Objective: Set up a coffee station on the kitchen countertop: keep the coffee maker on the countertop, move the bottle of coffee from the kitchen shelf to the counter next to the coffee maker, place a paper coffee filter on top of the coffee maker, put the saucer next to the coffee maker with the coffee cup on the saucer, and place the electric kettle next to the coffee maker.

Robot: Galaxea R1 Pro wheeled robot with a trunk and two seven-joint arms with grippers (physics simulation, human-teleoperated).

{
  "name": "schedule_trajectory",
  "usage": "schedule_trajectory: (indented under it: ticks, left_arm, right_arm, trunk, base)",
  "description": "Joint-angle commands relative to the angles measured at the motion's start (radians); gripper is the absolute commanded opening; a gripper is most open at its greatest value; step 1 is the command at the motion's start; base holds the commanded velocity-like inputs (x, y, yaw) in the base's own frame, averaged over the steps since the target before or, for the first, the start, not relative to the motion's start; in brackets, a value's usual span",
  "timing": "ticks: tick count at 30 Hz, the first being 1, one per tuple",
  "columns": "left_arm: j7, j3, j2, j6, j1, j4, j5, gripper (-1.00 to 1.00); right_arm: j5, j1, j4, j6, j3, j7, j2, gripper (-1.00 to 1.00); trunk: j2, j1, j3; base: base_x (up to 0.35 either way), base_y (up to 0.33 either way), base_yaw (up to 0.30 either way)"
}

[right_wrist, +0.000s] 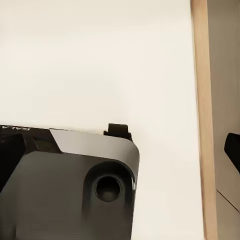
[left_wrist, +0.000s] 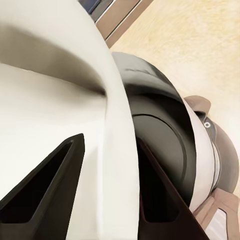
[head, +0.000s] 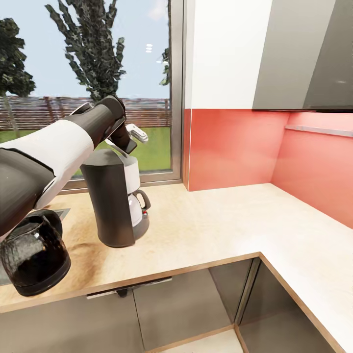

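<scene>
The counter [head: 211, 230] is a long pale wood top that bends round a corner by the red wall [head: 230, 147]. The coffee maker [head: 115, 201] stands on it near the window [head: 88, 73], a little way back from the front edge. Its pale jug and grey handle face the open side of the counter.

The kettle [head: 34, 260] sits just beside the coffee maker, on the sink side, and it is very close to the front edge (its round base nearly reaches the wooden lip). There is a small gap between the two.

From the coffee maker all the way to the corner, and along the red wall after the bend, the counter is bare wood with lots of room.

The left arm [head: 59, 147] reaches over the kettle toward the top of the coffee maker. The left claw [head: 133, 133] hangs just above the machine's top, near the window. In the left wrist view, a wide white sheet [left_wrist: 55, 130] lies between the two dark fingers [left_wrist: 47, 185], which look pressed on it. It is likely the filter, though I cannot be sure. The coffee maker's dark top [left_wrist: 165, 150] is right beyond it.

The right wrist view shows a grey robot part [right_wrist: 70, 185] over pale floor. I cannot tell how the right claw stands.
</scene>
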Motion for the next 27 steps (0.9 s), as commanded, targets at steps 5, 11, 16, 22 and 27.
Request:
schedule_trajectory:
  ticks: [5, 11, 16, 22, 27]
  left_arm:
    - [-0.010, 0.000, 0.000, 0.001, -0.001, -0.001, -0.011, -1.00]
    - [-0.010, 0.000, 0.000, 0.001, -0.001, -0.001, -0.011, -1.00]
    - [-0.010, 0.000, 0.000, 0.001, -0.001, -0.001, -0.011, -1.00]
    - [-0.010, 0.000, 0.000, 0.002, -0.001, -0.001, -0.011, -1.00]
    - [-0.010, 0.000, 0.000, 0.002, -0.001, 0.000, -0.011, -1.00]
  right_arm:
    - [0.008, -0.001, 0.001, -0.003, 0.001, 0.000, 0.000, 1.00]
    - [0.008, -0.001, 0.001, -0.003, 0.001, 0.000, 0.000, 1.00]
    - [0.008, -0.001, 0.001, -0.003, 0.001, 0.000, 0.000, 1.00]
    - [0.008, -0.001, 0.001, -0.003, 0.001, 0.000, 0.000, 1.00]
    - [0.008, -0.001, 0.001, -0.003, 0.001, 0.000, 0.000, 1.00]
  trunk:
    - [-0.001, 0.000, -0.001]
    - [-0.001, 0.000, -0.005]
    - [-0.001, 0.000, -0.008]
    - [-0.001, 0.000, -0.009]
    - [-0.001, 0.000, -0.009]
  base:
    - [-0.003, 0.000, 0.000]
    - [0.000, 0.000, 0.000]
    - [0.000, 0.000, 0.000]
    - [0.000, 0.000, 0.000]
    - [0.000, 0.000, 0.000]
